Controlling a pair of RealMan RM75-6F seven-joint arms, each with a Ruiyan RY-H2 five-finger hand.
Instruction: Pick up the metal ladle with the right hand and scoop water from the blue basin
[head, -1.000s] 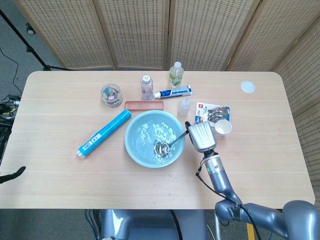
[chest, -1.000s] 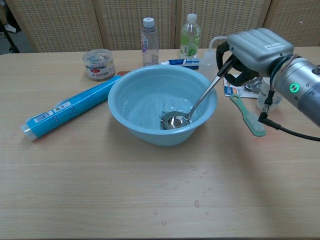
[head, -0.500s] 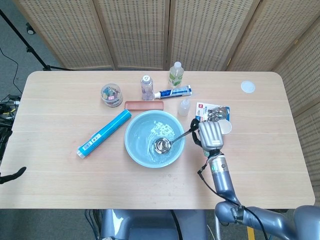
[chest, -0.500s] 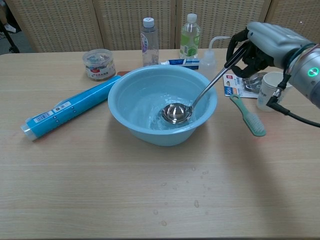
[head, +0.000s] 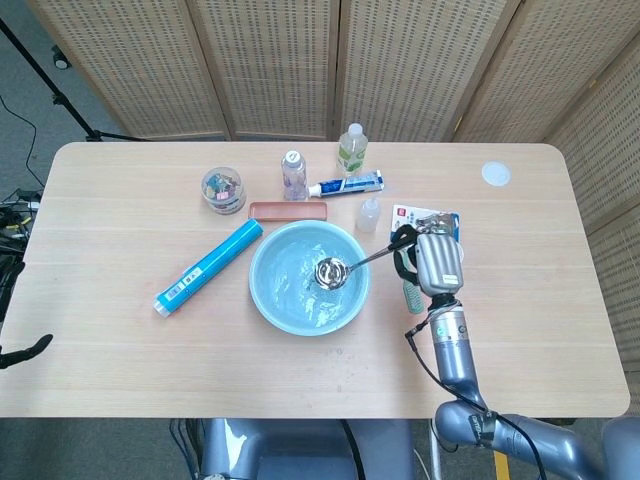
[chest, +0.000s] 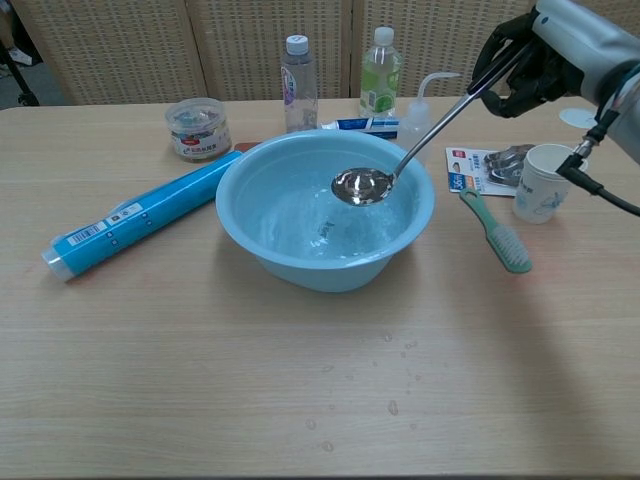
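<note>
1. We see our right hand (chest: 545, 55) raised above the table's right half, its fingers (chest: 510, 85) curled tight around the upper end of the metal ladle (chest: 420, 140); in the head view the same hand (head: 437, 262) sits just right of the basin.
2. We note the ladle's handle slanting down and to the left from our grip, with its bowl hanging over the water inside the blue basin (chest: 325, 265), clear of the surface and holding a little water.
3. In the head view the ladle (head: 355, 262) crosses the basin's right rim, its bowl above the upper middle of the blue basin (head: 270, 300).
4. We can find only a dark finger of our left hand, at the left edge of the head view.
5. The water in the basin looks rippled, and a few droplets (chest: 390, 345) lie on the table (chest: 200, 400) in front of it.
6. Left of the basin we see a blue roll (chest: 135, 215) lying at a slant, and behind that a small clear jar (chest: 197, 128) with colourful contents.
7. Behind the basin stand a clear bottle (chest: 296, 85), a green-labelled bottle (chest: 379, 75) and a small squeeze bottle (chest: 415, 115), with a toothpaste tube (chest: 360, 125) lying between them.
8. Right of the basin lie a green brush (chest: 497, 230), a packaged card (chest: 490, 168) and a paper cup (chest: 540, 183), the cup standing upright just right of the card.
9. A reddish flat case (head: 288, 211) lies just behind the basin in the head view, and a small white lid (head: 495, 173) rests well apart near the far right corner.
</note>
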